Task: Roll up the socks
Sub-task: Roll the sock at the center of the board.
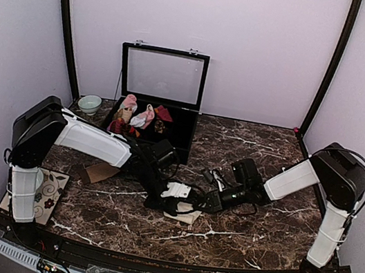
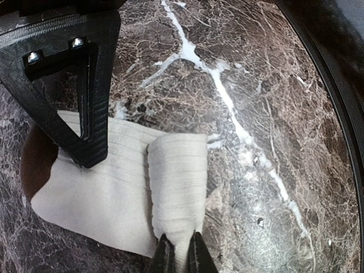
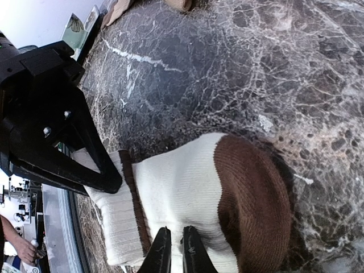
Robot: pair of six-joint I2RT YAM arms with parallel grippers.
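Nearest you, at the left front corner of the tabletop (image 1: 250,232), one flower-patterned mat (image 1: 47,192) lies flat beside the left arm's base.

At mid-tabletop both arms meet over one cream sock (image 3: 182,190), which lies flat on the dark marble. You cannot tell whether a second sock lies beneath it. Note its one dark brown patch (image 3: 253,199) at one end, and the narrow brown band beside the ribbed cuff at the other. The cuff end is doubled over the sock's body as one folded turn (image 2: 179,182).

Your left tool (image 2: 180,257) is clenched on the edge of that turn, with fabric pinched between its fingers. Your right tool (image 3: 175,251) grasps the sock's long edge between the band and the brown patch, its fingers nearly together with fabric between them. The two tools stand just beside each other, and each appears as a black triangular finger in the other's wrist view.

Left of the cream sock, partly under the left arm, one tan-brown sock (image 1: 98,172) lies flat.

Farther back stands one black box (image 1: 183,140) with its clear lid (image 1: 163,75) upright. It holds two pink-and-white bundles (image 1: 129,105) and some dark red bundles (image 1: 164,112), too crowded for you to count. One pale bowl (image 1: 90,103) sits just left of the box.
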